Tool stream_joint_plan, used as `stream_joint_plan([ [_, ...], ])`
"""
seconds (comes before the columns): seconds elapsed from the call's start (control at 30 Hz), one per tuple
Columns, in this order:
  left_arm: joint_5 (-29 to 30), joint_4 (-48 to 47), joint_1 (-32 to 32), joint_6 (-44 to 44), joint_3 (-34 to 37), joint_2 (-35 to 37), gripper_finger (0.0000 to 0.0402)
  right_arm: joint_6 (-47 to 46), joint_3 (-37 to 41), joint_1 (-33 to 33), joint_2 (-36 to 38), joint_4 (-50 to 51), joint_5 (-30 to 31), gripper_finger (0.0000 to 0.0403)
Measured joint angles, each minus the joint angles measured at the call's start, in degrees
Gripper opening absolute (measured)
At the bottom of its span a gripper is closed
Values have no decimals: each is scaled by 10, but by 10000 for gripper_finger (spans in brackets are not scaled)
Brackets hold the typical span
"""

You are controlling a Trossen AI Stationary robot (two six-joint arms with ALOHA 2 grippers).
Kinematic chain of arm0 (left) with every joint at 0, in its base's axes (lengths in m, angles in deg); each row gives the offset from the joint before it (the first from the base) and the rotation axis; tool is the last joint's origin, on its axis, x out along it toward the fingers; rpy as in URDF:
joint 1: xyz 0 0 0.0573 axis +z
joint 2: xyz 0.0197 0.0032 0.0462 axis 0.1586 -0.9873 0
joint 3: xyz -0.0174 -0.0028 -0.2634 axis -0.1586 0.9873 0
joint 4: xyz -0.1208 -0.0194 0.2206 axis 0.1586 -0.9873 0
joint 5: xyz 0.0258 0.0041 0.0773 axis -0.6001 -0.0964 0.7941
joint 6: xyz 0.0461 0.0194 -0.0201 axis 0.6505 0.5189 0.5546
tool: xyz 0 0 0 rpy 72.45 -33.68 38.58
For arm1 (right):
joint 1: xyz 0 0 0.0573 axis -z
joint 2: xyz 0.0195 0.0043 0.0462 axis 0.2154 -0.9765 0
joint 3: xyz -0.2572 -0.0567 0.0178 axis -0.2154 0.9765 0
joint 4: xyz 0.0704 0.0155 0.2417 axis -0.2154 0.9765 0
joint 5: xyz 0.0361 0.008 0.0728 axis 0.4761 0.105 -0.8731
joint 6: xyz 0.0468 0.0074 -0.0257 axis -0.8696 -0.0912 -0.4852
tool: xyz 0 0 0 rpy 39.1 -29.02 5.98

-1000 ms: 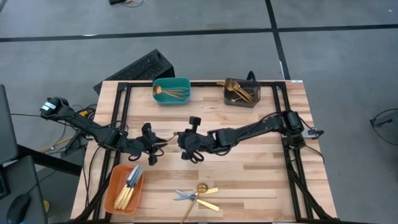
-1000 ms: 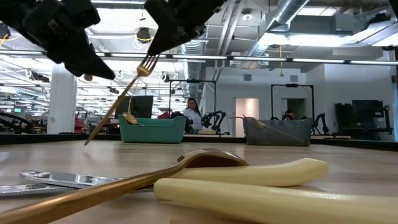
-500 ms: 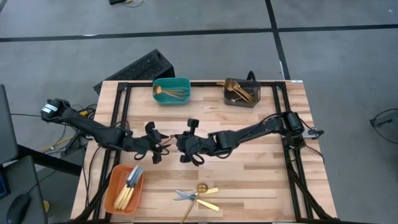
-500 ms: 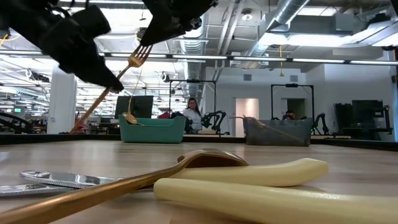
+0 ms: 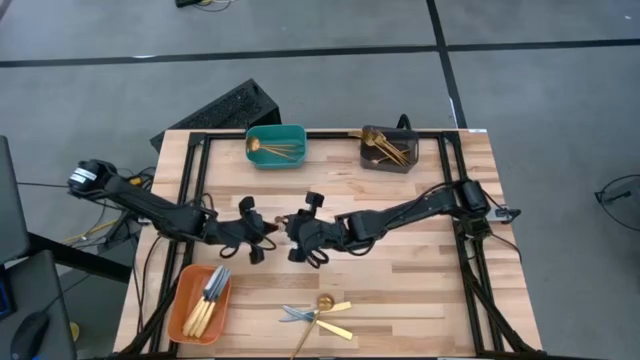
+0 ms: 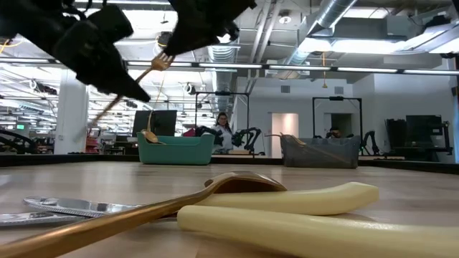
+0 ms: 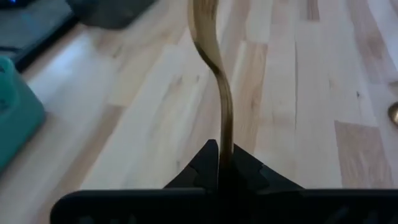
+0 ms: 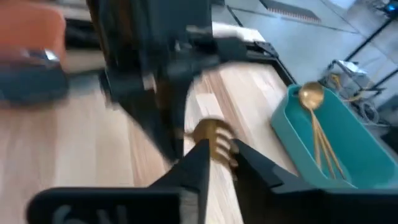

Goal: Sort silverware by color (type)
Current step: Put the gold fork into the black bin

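Near edge, bottom centre of the high view: a small pile (image 5: 318, 315) of loose silverware on the table (image 5: 420, 270) — a gold spoon (image 6: 136, 211) lying across two pale-handled knives (image 6: 315, 222), silver blades pointing left.

Lower left of the high view: orange bin (image 5: 202, 303) with several knives in it, handles toward the near edge.

Mid-table, just left of centre: both grippers meet over one gold fork (image 6: 159, 63), held up off the table. Left gripper (image 5: 262, 231) comes in from the left, fingers clamped on the fork's handle; its wrist view shows the handle (image 7: 219, 93) pinched between the closed tips. Right gripper (image 5: 293, 228) comes in from the right, fingers opening at the tine end (image 8: 214, 140). In the low view the fork sits upper left, tilted, tines up toward the right gripper.

Far edge: teal bin (image 5: 276, 146) top centre-left, holding gold spoons; dark grey bin (image 5: 388, 148) to its right, holding gold pieces.

Beyond the table, low view centre: a person (image 6: 221, 132) seated in the room.
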Motion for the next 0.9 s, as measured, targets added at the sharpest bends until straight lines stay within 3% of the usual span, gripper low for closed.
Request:
stream_joint_plan([
  [0.13, 26, -2, -9, 18, 0, 44, 2, -50, 12, -13, 31, 138, 41, 137],
  [0.27, 56, -1, -19, 37, 2, 83, 1, -117, 54, -23, 92, 169, 78, 185],
  [0.4, 122, 12, -20, 41, 2, 98, 1, -124, 131, -28, 138, 52, 89, 215],
  [0.6, 220, 78, -27, 49, 3, 64, 0, -119, 261, -24, 125, -393, 82, 220],
  [0.67, 224, 113, -27, 66, 2, 46, 0, -103, 284, -21, 98, -487, 84, 219],
  [0.83, 214, 186, -28, 116, 3, 10, 0, -112, 268, 1, 42, -608, 37, 212],
  [0.9, 213, 218, -28, 129, 2, -2, 0, -124, 262, 9, 31, -609, 16, 208],
])
